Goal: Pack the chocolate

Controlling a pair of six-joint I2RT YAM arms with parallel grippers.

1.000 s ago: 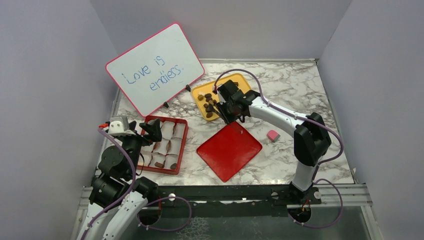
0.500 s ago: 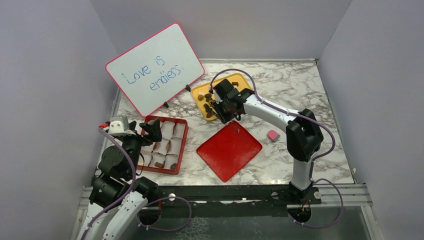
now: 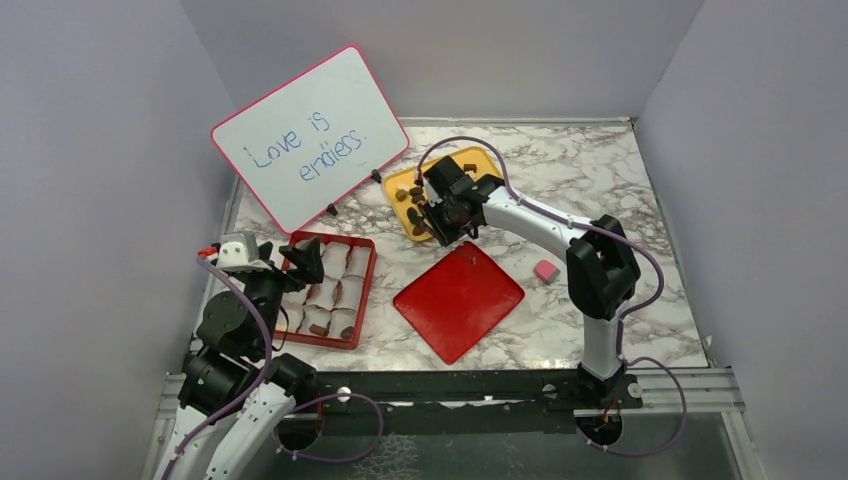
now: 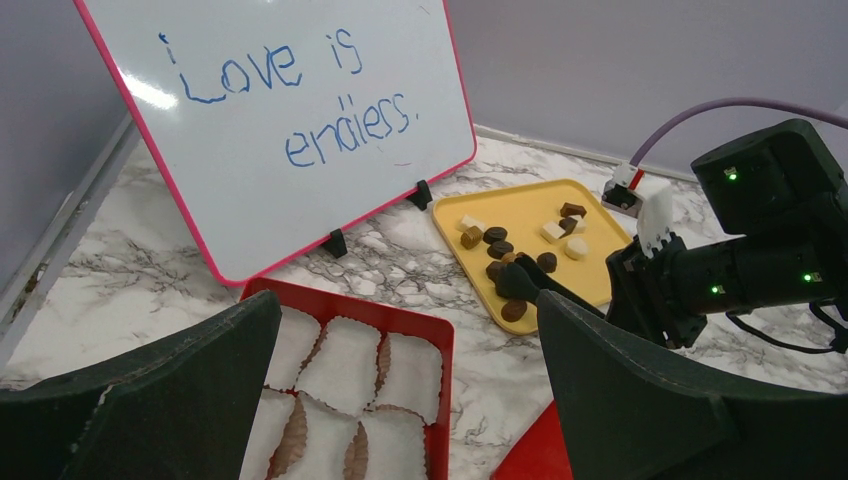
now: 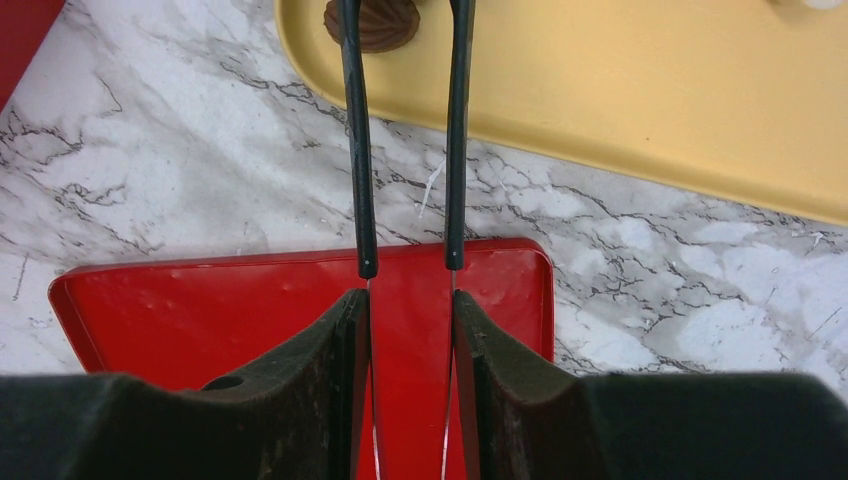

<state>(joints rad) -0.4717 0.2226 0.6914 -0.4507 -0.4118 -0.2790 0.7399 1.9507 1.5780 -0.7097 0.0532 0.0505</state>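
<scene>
Right gripper [image 5: 405, 310] closed on black tweezers [image 5: 358, 150], reaching over the yellow tray [image 5: 650, 80]. The prongs straddle one brown chocolate [image 5: 378, 22] at the tray's near edge; tips are cut off, so I can't tell if it's pinched. The other chocolate pieces are scattered on the tray, a couple sit in the red box [image 3: 365, 290] of paper cups [image 4: 345, 365]. Left gripper [image 4: 400, 400] wide open, holding nothing, above the box. A red lid [image 3: 460, 300] lies flat on the surface [image 3: 600, 180] near the tray.
</scene>
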